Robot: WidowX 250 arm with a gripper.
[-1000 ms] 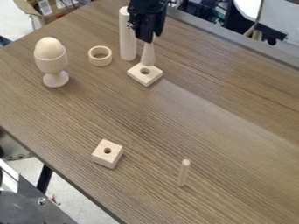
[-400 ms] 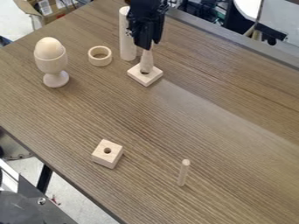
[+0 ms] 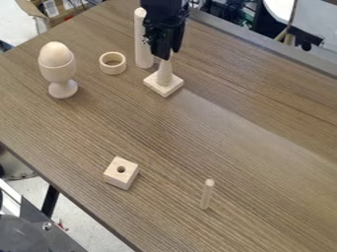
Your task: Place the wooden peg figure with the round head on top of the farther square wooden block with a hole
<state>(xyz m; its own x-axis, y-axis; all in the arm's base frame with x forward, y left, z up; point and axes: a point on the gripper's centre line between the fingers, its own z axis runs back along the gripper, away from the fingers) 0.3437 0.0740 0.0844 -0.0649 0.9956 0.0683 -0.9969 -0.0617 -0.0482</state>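
Observation:
The black gripper (image 3: pixel 168 53) hangs at the top centre, shut on a pale wooden peg (image 3: pixel 164 72) that widens downward. The peg stands upright over the middle of a flat square wooden block (image 3: pixel 163 88), covering its hole; whether it sits inside the hole cannot be told. Just left of the gripper stands a tall wooden cylinder (image 3: pixel 143 47). A wooden ring (image 3: pixel 113 63) lies farther left on the table.
On the left a wooden egg (image 3: pixel 56 53) rests in a wooden cup (image 3: pixel 58 73). Lower down are a holed wooden cube (image 3: pixel 121 173) and a thin upright dowel (image 3: pixel 207 194). The brown table (image 3: pixel 263 147) has its edge running along the lower left.
The gripper and peg have come down. The peg's lower end has moved from behind the square block's hole to over it, and the hole is now covered.

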